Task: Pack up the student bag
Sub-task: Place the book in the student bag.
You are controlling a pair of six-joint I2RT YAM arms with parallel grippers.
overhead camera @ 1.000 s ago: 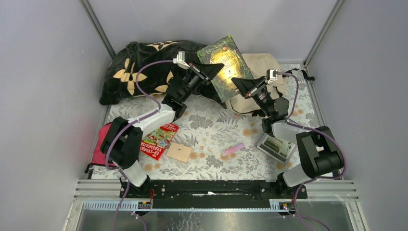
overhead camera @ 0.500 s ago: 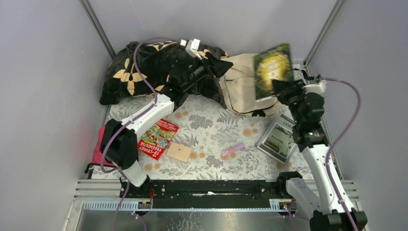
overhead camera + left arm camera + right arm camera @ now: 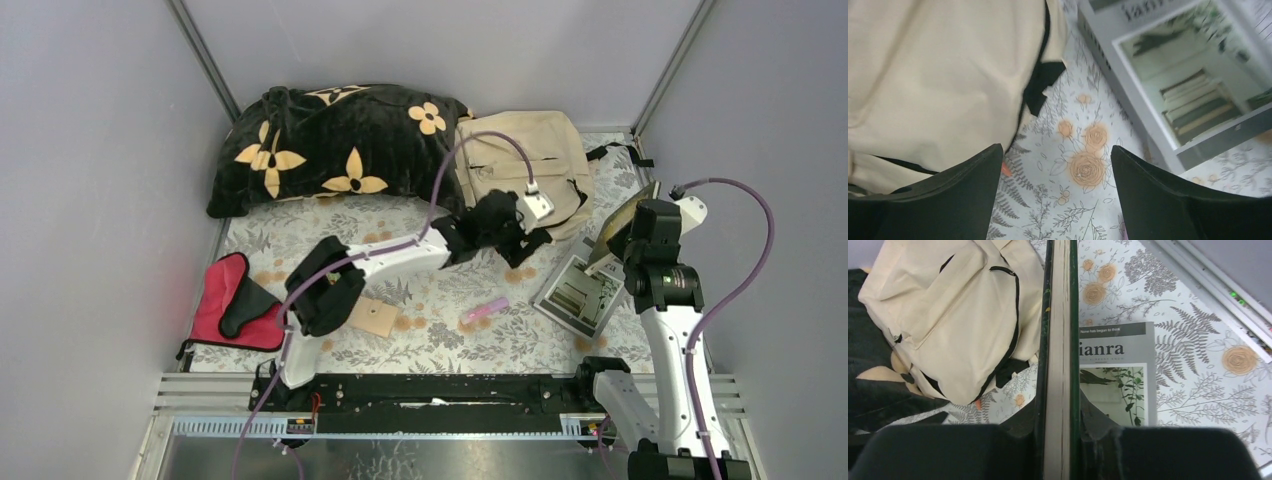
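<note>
The student bag [image 3: 520, 165], beige with dark zipper lines, lies flat at the back of the table, right of centre. My left gripper [image 3: 528, 240] hovers low at its near edge. In the left wrist view this gripper [image 3: 1055, 150] is open over bare tablecloth, with the bag [image 3: 938, 75] at upper left. My right gripper [image 3: 618, 235] is shut on a green hardcover book [image 3: 628, 208], held upright and edge-on to the right of the bag. In the right wrist view the book's page edge [image 3: 1060, 340] runs straight up between the jaws of the right gripper [image 3: 1060, 422], beside the bag [image 3: 958, 315].
A grey book [image 3: 580, 290] lies flat under the right gripper, also visible as the grey book [image 3: 1188, 90] and the grey book [image 3: 1118, 375] in the wrist views. A black flower-patterned pillow [image 3: 330, 150] fills the back left. A red-and-black pouch [image 3: 230, 310], a wooden block [image 3: 373, 318] and a pink stick [image 3: 485, 310] lie nearer.
My left gripper opened, let go of the green book and swung from the pillow down to the bag's near edge. The right arm carried the book rightward, over the grey book.
</note>
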